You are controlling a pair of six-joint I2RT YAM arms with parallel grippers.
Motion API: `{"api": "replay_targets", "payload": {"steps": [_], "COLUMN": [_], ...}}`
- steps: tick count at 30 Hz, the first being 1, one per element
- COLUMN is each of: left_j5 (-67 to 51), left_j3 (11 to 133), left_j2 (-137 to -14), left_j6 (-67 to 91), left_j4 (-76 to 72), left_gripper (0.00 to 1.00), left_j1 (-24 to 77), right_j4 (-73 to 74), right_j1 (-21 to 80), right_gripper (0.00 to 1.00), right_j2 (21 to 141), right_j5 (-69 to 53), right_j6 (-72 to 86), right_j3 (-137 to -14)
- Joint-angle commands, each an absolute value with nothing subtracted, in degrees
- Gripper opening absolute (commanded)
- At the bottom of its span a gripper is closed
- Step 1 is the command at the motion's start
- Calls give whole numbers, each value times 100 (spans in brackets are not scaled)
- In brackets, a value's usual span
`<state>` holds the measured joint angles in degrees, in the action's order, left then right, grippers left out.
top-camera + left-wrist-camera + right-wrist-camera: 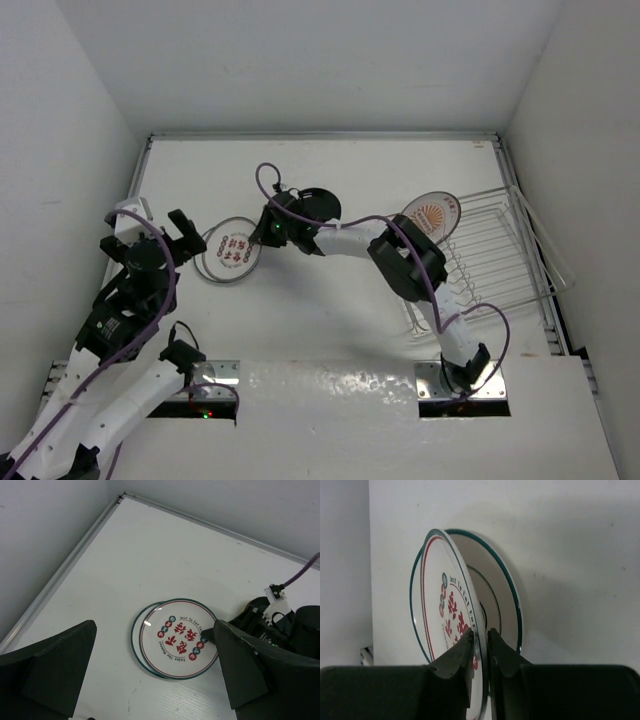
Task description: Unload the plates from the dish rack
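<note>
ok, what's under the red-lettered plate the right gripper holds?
A second teal-rimmed plate on the table. Part of its rim and inside show; the lettered plate hides the rest.

Top plate (177,639): white, teal rim, red characters inside a ring of text. It sits offset over the bottom plate (136,632), same teal rim, flat on the surface. Top plate's rim is pinched between the right fingers (462,662) and tilts up off the bottom one there. The stack lies ahead of the spread left fingers (57,667), not touching them. White plate with orange sunburst (432,213) stands upright in the silver wire dish rack (505,255), well apart from both sets of fingers.
</note>
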<state>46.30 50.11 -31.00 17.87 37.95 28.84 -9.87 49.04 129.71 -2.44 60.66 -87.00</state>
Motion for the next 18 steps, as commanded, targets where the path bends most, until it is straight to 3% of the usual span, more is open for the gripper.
{"api": "replay_targets", "payload": {"steps": [1,2,5,8,9,10,18], "left_j5": [4606,4605,4579,4535,4526,4509,4403], "left_j3": [4966,4966,4931,4904,4904,4896,4887], "left_j2": [-2980,-2945,-2822,-2821,-2821,-2830,-2883], "left_j6": [1819,1819,1828,1802,1793,1793,1767], "left_j4": [3516,3516,3481,3445,3437,3445,3401], "left_gripper": [100,100,100,100,100,100,100], "left_j1": [2883,2883,2883,2883,2883,2883,2883], "right_j4": [-810,-739,-396,-80,-18,130,956], "right_j1": [5053,5071,5168,5212,5221,5229,5361], "right_gripper": [17,29,47,73,88,96,99], "right_j2": [13218,13410,13657,13886,13965,13966,12983], "right_j5": [-62,-53,0,211,202,202,1167], "right_j6": [6003,6003,5986,5942,5941,5898,5222], "right_j3": [-9445,-9587,-10203,-10695,-10818,-10941,-10547]}}
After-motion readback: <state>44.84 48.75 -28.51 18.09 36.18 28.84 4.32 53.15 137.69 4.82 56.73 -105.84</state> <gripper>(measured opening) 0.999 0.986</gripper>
